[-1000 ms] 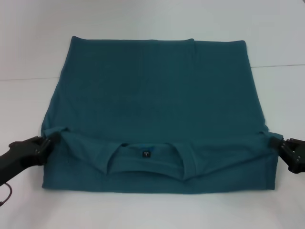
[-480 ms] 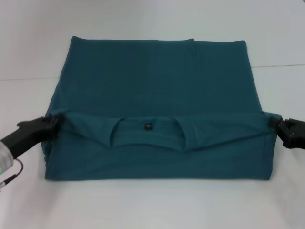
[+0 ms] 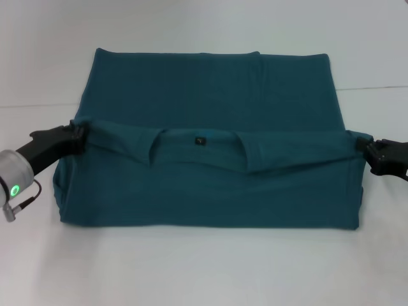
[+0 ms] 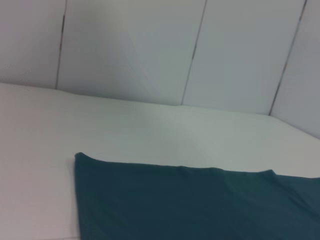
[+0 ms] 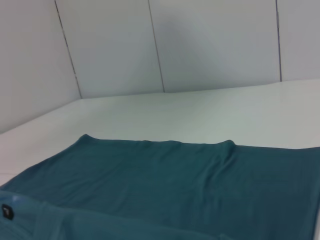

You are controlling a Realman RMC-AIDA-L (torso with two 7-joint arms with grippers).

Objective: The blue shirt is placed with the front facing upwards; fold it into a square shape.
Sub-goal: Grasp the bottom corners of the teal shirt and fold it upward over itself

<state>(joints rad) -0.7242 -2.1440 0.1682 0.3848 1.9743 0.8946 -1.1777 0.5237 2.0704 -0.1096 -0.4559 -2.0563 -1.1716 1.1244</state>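
The blue shirt (image 3: 210,95) lies on the white table, its collar end doubled over the body so that the round collar and small black label (image 3: 200,139) face up near the middle. At the fold's left corner my left gripper (image 3: 78,138) is shut on the cloth. My right gripper (image 3: 362,146) holds the right corner the same way. Both corners are lifted a little above the layer below. The left wrist view shows the shirt's far flat part (image 4: 200,205), and the right wrist view shows it too (image 5: 165,175) with the label (image 5: 6,212) at one edge. No lettering is in view.
The white table (image 3: 204,268) runs all around the shirt, with a seam line (image 3: 376,88) across its back. Pale wall panels (image 4: 150,45) stand behind the table in both wrist views.
Both grippers have carried the folded collar edge farther from me over the shirt's body. The collar and label now sit higher in the head view, and the doubled front part is wider.
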